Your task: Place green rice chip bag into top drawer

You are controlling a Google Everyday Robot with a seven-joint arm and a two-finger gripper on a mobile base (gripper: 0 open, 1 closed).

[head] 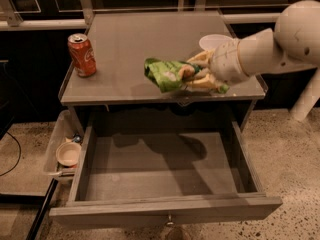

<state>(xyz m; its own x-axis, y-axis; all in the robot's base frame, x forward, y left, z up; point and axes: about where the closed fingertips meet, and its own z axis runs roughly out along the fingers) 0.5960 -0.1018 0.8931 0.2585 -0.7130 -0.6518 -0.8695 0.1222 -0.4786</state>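
Observation:
The green rice chip bag [165,74] is crinkly and light green. My gripper [197,75] is shut on its right end and holds it in the air over the front edge of the grey cabinet top [130,44]. The arm comes in from the right. The top drawer [160,174] is pulled wide open below, with a flat grey bottom, nothing in it, and a small knob [170,220] on its front. The bag's shadow falls on the drawer bottom.
A red-orange soda can [82,55] stands at the left of the cabinet top. A white bowl [216,42] sits behind the gripper. A clear plastic bin [61,145] with a small bowl [68,154] hangs at the cabinet's left side. Speckled floor lies around.

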